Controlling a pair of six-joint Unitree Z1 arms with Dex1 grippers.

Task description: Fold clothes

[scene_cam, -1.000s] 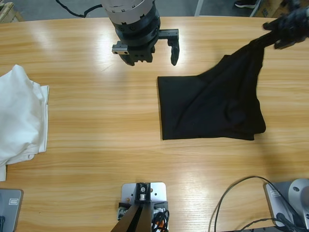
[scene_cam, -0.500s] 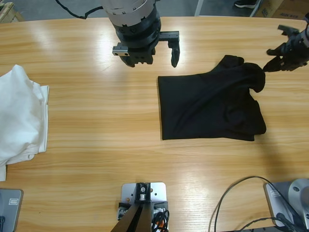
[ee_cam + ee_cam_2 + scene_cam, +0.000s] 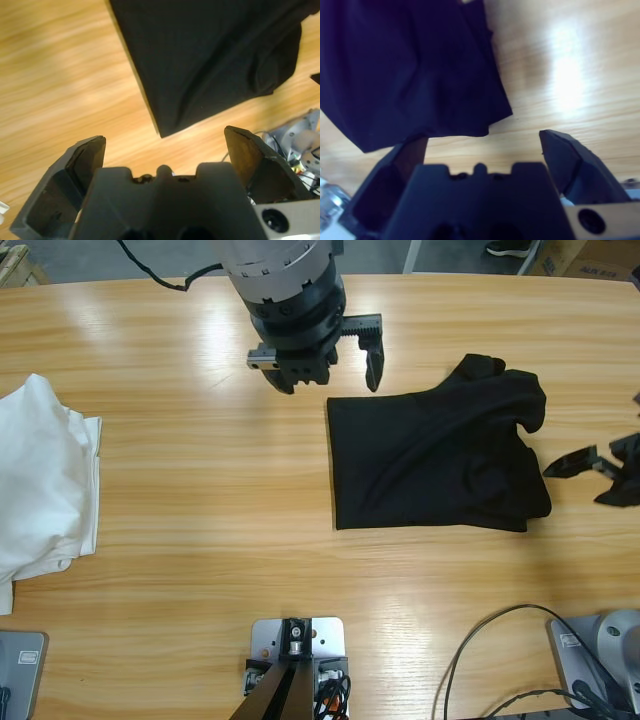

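Black shirt (image 3: 435, 455) lies folded flat on the table (image 3: 200, 540), right of centre. Left gripper (image 3: 325, 365) hovers just beside its upper-left corner, jaws spread, empty. Right gripper (image 3: 600, 468) near its right edge, jaws spread, empty. White shirts (image 3: 40, 480) piled at left edge.

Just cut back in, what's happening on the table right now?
Neither arm holds anything. The black shirt lies part folded on the table, its upper right corner bunched. The left hand hovers open just off the shirt's upper left corner; the right hand is open beside its right edge. A pile of white clothes sits untouched at the far left.
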